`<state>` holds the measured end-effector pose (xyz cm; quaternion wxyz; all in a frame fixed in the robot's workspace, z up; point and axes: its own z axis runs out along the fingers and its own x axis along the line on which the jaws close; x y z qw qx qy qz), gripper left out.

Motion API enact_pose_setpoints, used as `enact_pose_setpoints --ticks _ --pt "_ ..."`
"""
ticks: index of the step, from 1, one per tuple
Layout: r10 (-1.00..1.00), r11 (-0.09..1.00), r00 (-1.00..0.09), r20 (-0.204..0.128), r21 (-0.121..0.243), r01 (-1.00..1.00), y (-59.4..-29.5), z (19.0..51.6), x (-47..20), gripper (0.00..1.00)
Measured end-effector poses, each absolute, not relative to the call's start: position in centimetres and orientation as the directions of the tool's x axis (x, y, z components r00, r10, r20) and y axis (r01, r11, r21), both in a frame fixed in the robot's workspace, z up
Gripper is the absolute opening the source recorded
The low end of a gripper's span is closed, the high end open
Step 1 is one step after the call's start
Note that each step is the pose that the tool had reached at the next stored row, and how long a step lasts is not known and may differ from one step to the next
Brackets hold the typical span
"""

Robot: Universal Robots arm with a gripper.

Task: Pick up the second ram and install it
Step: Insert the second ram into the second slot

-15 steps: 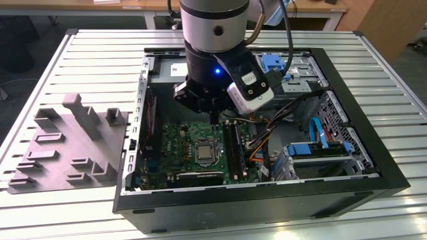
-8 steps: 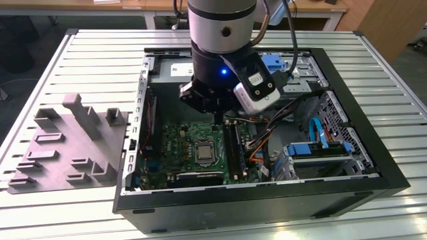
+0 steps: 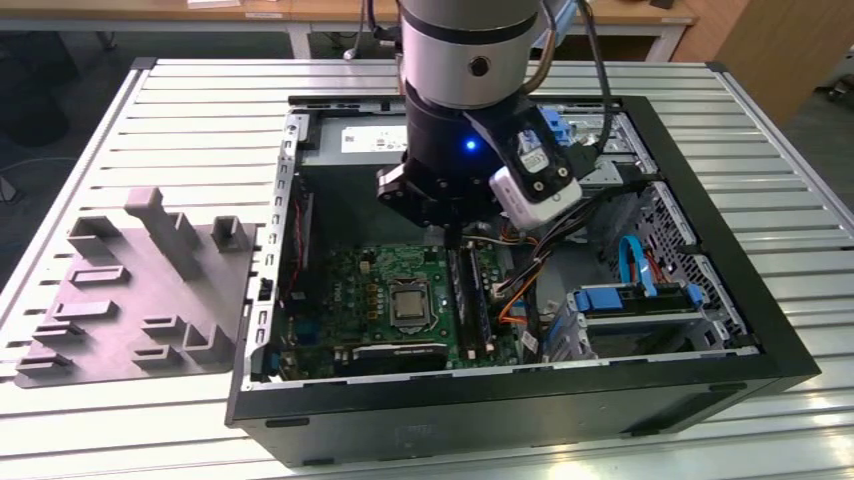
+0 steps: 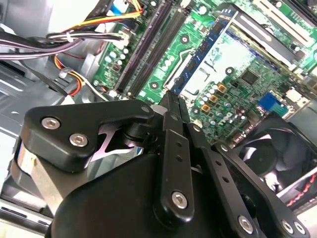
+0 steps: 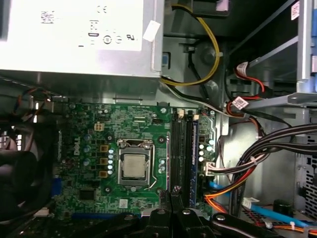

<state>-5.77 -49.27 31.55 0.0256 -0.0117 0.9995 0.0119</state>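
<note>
My gripper [image 3: 457, 240] hangs inside the open computer case, just above the memory slots of the green motherboard [image 3: 367, 290]. It is shut on the second ram [image 4: 205, 49], a thin blue strip held on edge. In the second wrist view the strip runs straight out from the gripper [image 4: 173, 96], above the board. The first wrist view has the ram [image 5: 193, 153] edge-on, parallel to the long black slots [image 5: 178, 148], reaching away from the gripper [image 5: 177, 194]. Its middle is hidden between the fingers. The black slots [image 4: 148, 52] lie just beside it.
The silver processor socket [image 5: 134, 166] sits beside the slots, the grey power supply [image 5: 74, 34] beyond them. Cable bundles [image 5: 257, 153] crowd the other side. A black fan [image 4: 277, 158] stands nearby. Blue drive brackets [image 3: 634, 298] fill the case's right. A grey fixture [image 3: 134, 290] lies outside.
</note>
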Motion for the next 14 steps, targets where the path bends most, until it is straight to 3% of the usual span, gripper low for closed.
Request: enact_pose_setpoints --ticks 14 --pt "-0.023 0.999 -0.998 -0.051 0.023 -0.024 -49.27 30.83 -4.78 0.12"
